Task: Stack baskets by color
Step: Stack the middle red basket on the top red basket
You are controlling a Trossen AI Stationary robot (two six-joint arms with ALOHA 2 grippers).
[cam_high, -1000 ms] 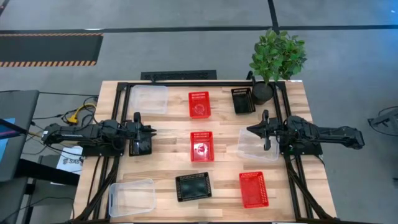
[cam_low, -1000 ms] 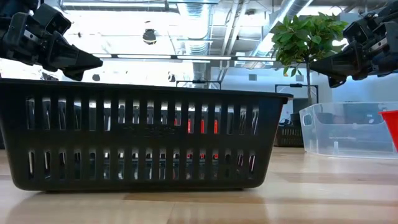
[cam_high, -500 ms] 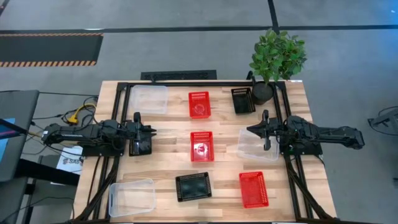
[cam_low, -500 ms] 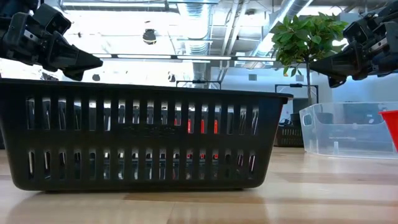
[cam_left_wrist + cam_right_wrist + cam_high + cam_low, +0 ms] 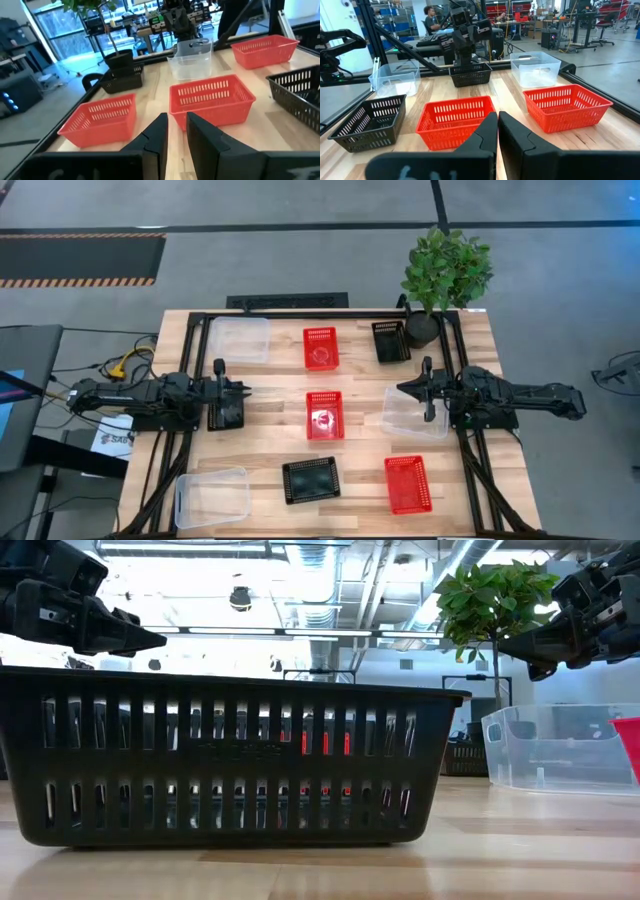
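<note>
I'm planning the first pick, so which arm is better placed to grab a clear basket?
Probably the right. The right gripper hovers at the edge of a clear basket, fingers shut and empty. The left gripper hangs over a black basket, with both other clear baskets farther off.

Table – pale wood, smooth; red baskets – slotted plastic; clear baskets – translucent plastic.
</note>
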